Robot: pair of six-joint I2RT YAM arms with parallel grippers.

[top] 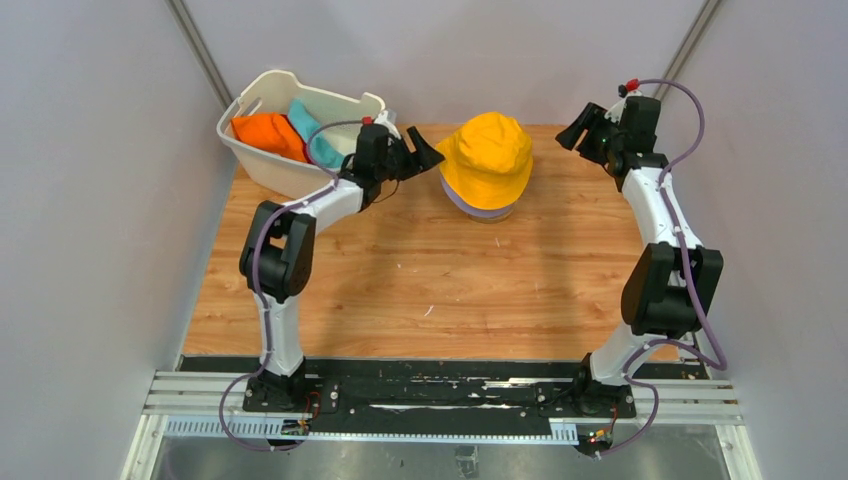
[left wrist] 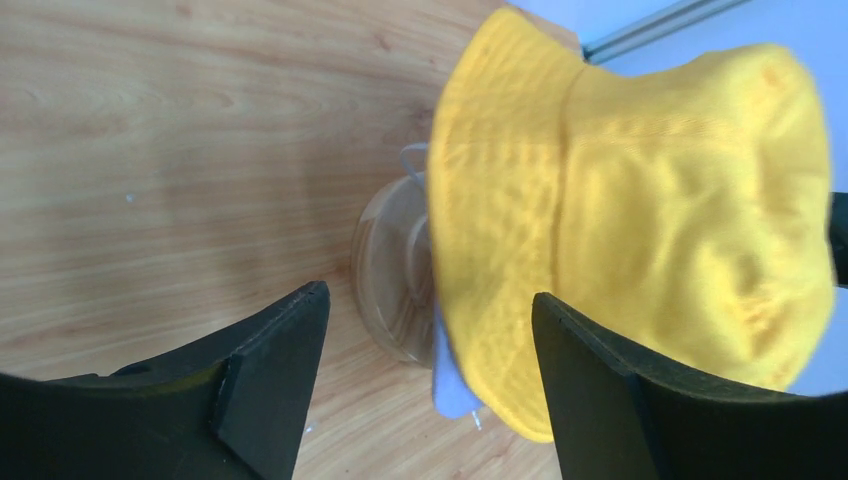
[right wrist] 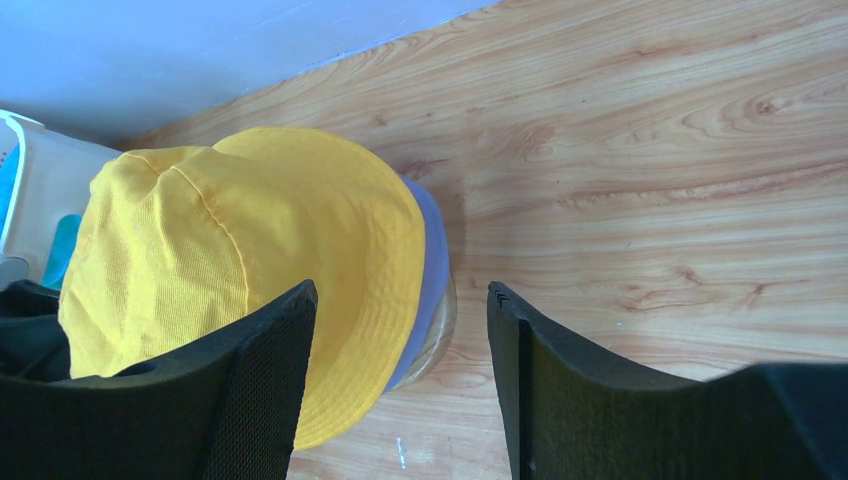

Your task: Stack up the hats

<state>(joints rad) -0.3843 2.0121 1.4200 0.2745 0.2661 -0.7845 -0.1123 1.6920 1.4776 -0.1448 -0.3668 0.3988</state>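
A yellow hat (top: 487, 152) sits on top of a lavender hat (top: 478, 211), of which only the brim edge shows, on a round clear stand at the back middle of the table. My left gripper (top: 428, 157) is open just left of the yellow brim, with nothing between its fingers. In the left wrist view the yellow hat (left wrist: 650, 220), the lavender edge (left wrist: 455, 385) and the stand's base (left wrist: 388, 270) lie beyond the spread fingers (left wrist: 275, 370). My right gripper (top: 583, 126) is open, well to the right of the hats. An orange hat (top: 268, 135) and a teal hat (top: 315, 142) lie in the basket.
A white plastic basket (top: 255, 163) stands at the back left corner, close behind my left arm. The right wrist view shows the yellow hat (right wrist: 250, 240), the lavender brim (right wrist: 432, 270) and the basket's wall (right wrist: 30, 190). Grey walls close in on both sides.
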